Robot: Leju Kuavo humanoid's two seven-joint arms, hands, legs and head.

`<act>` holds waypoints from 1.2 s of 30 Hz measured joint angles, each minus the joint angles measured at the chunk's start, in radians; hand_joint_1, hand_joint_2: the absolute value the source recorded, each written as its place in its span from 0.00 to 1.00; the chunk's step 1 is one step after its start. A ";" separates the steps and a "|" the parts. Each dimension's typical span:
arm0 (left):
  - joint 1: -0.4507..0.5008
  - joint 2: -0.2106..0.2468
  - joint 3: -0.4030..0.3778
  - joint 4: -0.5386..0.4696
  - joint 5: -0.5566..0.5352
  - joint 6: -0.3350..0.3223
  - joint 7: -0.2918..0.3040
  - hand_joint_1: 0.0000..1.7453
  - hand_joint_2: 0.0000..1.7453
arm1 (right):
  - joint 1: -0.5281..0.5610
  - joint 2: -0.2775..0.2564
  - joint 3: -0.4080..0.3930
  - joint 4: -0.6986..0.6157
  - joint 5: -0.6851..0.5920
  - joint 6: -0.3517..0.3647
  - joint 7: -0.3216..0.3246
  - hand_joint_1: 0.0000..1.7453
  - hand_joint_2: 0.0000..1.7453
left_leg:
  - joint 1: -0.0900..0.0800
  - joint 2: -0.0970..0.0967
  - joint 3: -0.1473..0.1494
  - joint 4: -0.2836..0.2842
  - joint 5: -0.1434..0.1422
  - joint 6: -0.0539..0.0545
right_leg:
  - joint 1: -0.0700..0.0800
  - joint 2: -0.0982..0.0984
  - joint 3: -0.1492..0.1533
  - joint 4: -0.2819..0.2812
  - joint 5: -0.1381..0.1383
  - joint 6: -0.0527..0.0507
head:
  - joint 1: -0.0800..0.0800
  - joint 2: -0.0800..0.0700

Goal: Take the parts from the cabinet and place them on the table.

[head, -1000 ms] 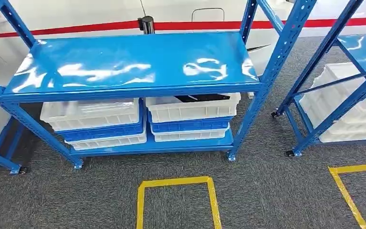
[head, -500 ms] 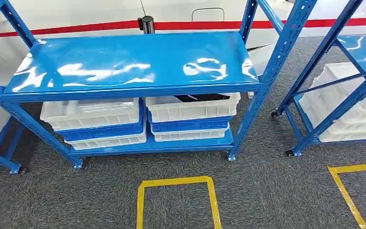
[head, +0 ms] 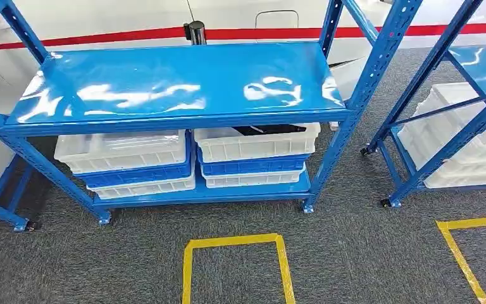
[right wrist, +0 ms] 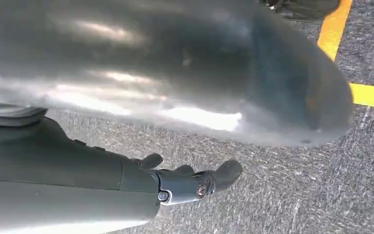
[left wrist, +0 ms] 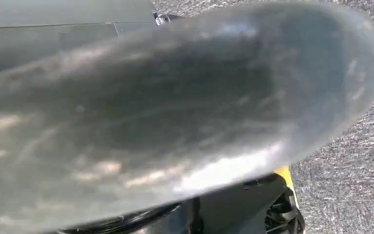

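Nothing's shifted since 1 s ago — right robot hand (right wrist: 195, 183) hangs over grey carpet w/ fingers loosely spread, holding nothing, left robot hand (left wrist: 175, 122) too blurred to tell, yellow floor square (head: 234, 266) nearer, dark part (head: 267, 130) in the cabinet's (head: 177, 114) lower-shelf white bin (head: 256, 144).

The right hand (right wrist: 195, 180) has dark grey fingers (right wrist: 226, 173) with rounded tips, joined to a smooth grey cover by a lighter metal knuckle piece bearing small round screws. A broad, blurred grey thumb with glossy highlights looms close to each wrist camera. Near the left hand (left wrist: 175, 117), black parts and a small silver screw show
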 joint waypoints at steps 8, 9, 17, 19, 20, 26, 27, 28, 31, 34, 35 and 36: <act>0.000 0.000 0.019 0.000 0.023 0.001 -0.011 0.00 0.00 | -0.004 0.004 -0.026 0.000 0.008 -0.003 -0.022 0.00 0.00 | 0.000 0.000 0.000 0.000 0.000 0.000 | 0.000 0.000 0.000 0.000 0.000 0.000 | 0.000 0.000; 0.000 0.000 0.023 0.000 0.025 0.001 -0.012 0.00 0.00 | -0.004 0.004 -0.026 0.000 0.010 -0.006 -0.022 0.00 0.00 | 0.000 0.000 0.000 0.000 0.000 0.000 | 0.000 0.000 0.000 0.000 0.000 0.000 | 0.000 0.000; 0.000 0.001 0.032 0.000 0.027 0.001 -0.013 0.00 0.00 | -0.004 0.005 -0.027 0.000 0.011 -0.010 -0.024 0.00 0.00 | 0.000 0.000 0.000 0.000 0.000 0.000 | 0.000 0.000 0.000 0.000 0.000 0.000 | 0.000 0.000; 0.000 0.001 0.032 0.000 0.027 0.001 -0.014 0.00 0.00 | -0.004 0.005 -0.027 0.000 0.011 -0.010 -0.024 0.00 0.00 | 0.000 0.000 0.000 0.000 0.000 0.000 | 0.000 0.000 0.000 0.000 0.000 0.000 | 0.000 0.000; 0.000 0.001 0.032 0.000 0.027 0.001 -0.014 0.00 0.00 | -0.004 0.006 -0.027 0.000 0.011 -0.010 -0.024 0.00 0.00 | 0.000 0.000 0.000 0.000 0.000 0.000 | 0.000 0.000 0.000 0.000 0.000 0.000 | 0.000 0.000; 0.000 0.001 0.032 0.000 0.027 0.001 -0.014 0.00 0.00 | -0.004 0.006 -0.027 0.000 0.013 -0.010 -0.024 0.00 0.00 | 0.000 0.000 0.000 0.000 0.000 0.000 | 0.000 0.000 0.000 0.000 0.000 0.000 | 0.000 0.000; 0.000 0.001 0.032 0.000 0.027 0.001 -0.014 0.00 0.00 | -0.004 0.006 -0.027 0.000 0.013 -0.010 -0.024 0.00 0.00 | 0.000 0.000 0.000 0.000 0.000 0.000 | 0.000 0.000 0.000 0.000 0.000 0.000 | 0.000 0.000; 0.000 0.001 0.032 0.000 0.027 0.001 -0.014 0.00 0.00 | -0.004 0.006 -0.027 0.000 0.013 -0.010 -0.024 0.00 0.00 | 0.000 0.000 0.000 0.000 0.000 0.000 | 0.000 0.000 0.000 0.000 0.000 0.000 | 0.000 0.000; 0.000 0.002 0.035 0.000 0.036 0.001 -0.023 0.00 0.00 | -0.004 0.006 -0.027 0.000 0.019 -0.010 -0.033 0.00 0.00 | 0.000 0.000 0.000 0.000 0.000 0.000 | 0.000 0.000 0.000 0.000 0.000 0.000 | 0.000 0.000; 0.000 0.011 0.060 0.000 0.092 -0.003 -0.062 0.00 0.00 | -0.006 0.011 -0.027 0.000 0.034 -0.011 -0.043 0.00 0.00 | 0.000 0.000 0.000 0.000 0.000 0.000 | 0.000 0.000 0.000 0.000 0.000 0.000 | 0.000 0.000; -0.001 0.013 0.073 -0.001 0.112 -0.005 -0.076 0.00 0.00 | -0.007 0.014 -0.027 0.000 0.036 -0.013 -0.046 0.00 0.00 | 0.000 0.000 0.000 0.000 0.000 0.000 | 0.000 0.000 0.000 0.000 0.000 0.000 | 0.000 0.000; -0.002 0.019 0.090 -0.002 0.149 -0.005 -0.107 0.00 0.00 | -0.008 0.016 -0.027 0.000 0.033 -0.017 -0.052 0.00 0.00 | 0.000 0.000 0.000 0.000 0.000 0.000 | 0.000 0.000 -0.001 0.000 0.000 0.000 | 0.000 0.000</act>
